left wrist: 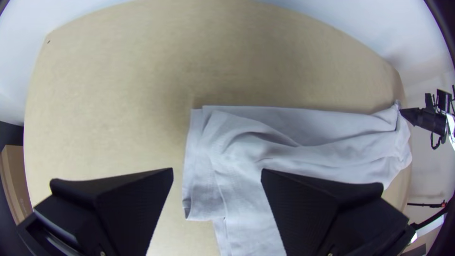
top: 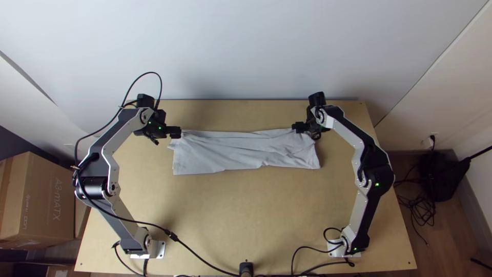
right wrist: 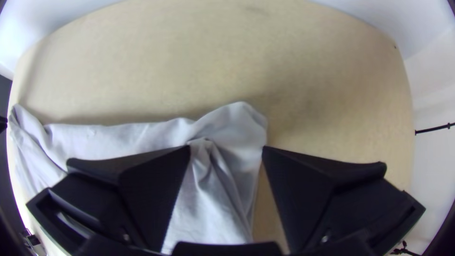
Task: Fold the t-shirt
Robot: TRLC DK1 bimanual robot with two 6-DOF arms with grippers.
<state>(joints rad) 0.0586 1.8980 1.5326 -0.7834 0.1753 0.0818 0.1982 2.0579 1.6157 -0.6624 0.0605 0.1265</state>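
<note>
The light grey t-shirt [top: 230, 149] lies across the table as a long, wrinkled band, with layered edges at its left end. At its far left corner is my left gripper [top: 176, 132]; in the left wrist view the left gripper [left wrist: 217, 171] is open above the end of the cloth [left wrist: 241, 147]. My right gripper [top: 299, 126] is at the far edge near the band's right end. The right wrist view has the right gripper [right wrist: 226, 148] open, a raised crease of the shirt [right wrist: 232, 123] between its spread fingers.
Bare wooden table [top: 241, 205] stretches on the near side of the cloth. A black cable [top: 205, 260] crosses the near left part of the tabletop, and more cables lie by the right base. The wall [top: 246, 51] rises behind the far table edge.
</note>
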